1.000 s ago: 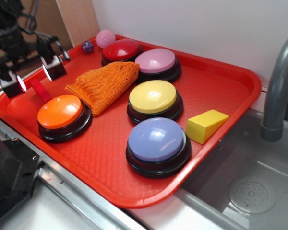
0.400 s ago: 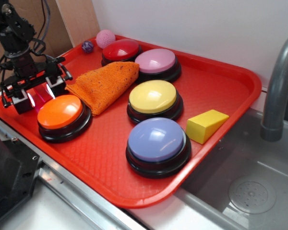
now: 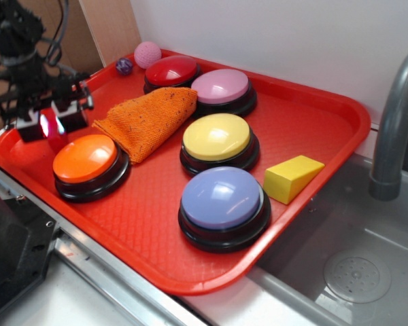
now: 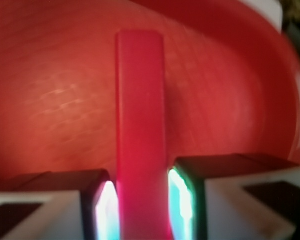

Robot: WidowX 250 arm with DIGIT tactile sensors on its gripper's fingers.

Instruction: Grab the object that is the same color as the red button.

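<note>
Compared with a second ago, when the hand (image 3: 52,125) hung open over the far-left part of the red tray (image 3: 313,122) with the red block (image 4: 140,135) leaning on the tray floor between its fingers, the hand has dropped, closed in, and now sits slightly higher than it did 0.4 s back. Wrist view confirms the grip: both lit pads press against the block's long sides, left pad (image 4: 106,210) and right pad (image 4: 179,202) flush to it, with the bar running forward out of the hand over the tray floor. So the hand is clenched on the block. In the exterior view the block shows only as a red glow between the fingers, just behind the orange button (image 3: 88,163) and beside the tip of the orange cloth (image 3: 146,119). Whether the block has fully left the tray surface cannot be told from either view; the wrist picture is blurred, which suggests motion. The red button (image 3: 171,70), the colour reference, sits untouched at the back of the tray next to the pink button (image 3: 221,87). Judgement: the correct object is selected and grasped; the task looks essentially met, pending a clean lift. Risk: the block is held near one end, so it may pivot.
</note>
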